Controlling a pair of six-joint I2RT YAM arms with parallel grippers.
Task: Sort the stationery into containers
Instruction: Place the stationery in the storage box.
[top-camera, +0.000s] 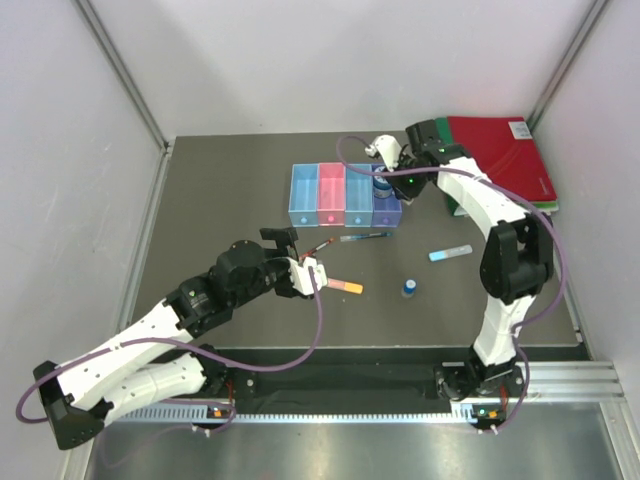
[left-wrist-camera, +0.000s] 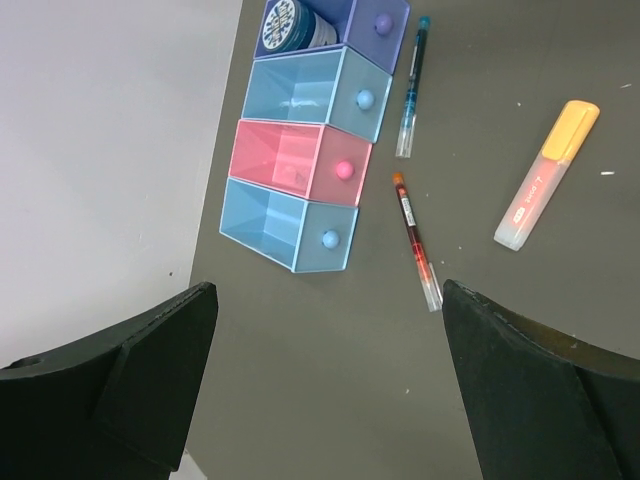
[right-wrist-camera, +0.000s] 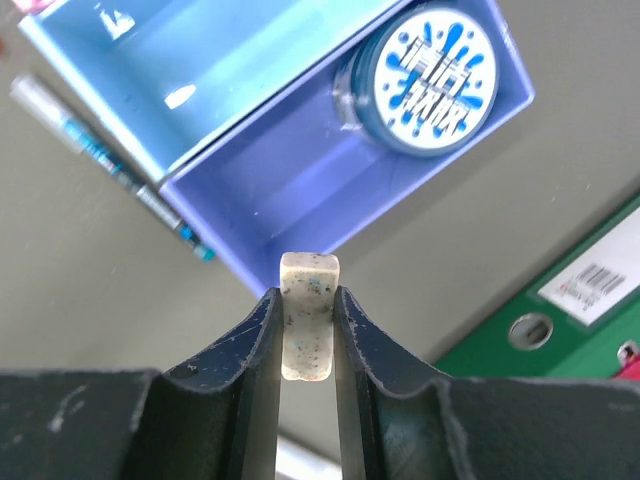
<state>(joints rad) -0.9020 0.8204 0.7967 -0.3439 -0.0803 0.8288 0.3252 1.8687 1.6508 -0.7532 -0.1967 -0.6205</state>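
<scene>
Right pincer gripping pale eraser at purple bin, blue jar inside, left pincer wide

A red binder is laid flat at the far right corner of the dark grey counter. A green binder is placed under it, and only its edges are seen.

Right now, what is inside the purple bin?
A round blue jar sits at one end of the purple bin; the rest looks bare. What lies under the jar is hidden.
</scene>
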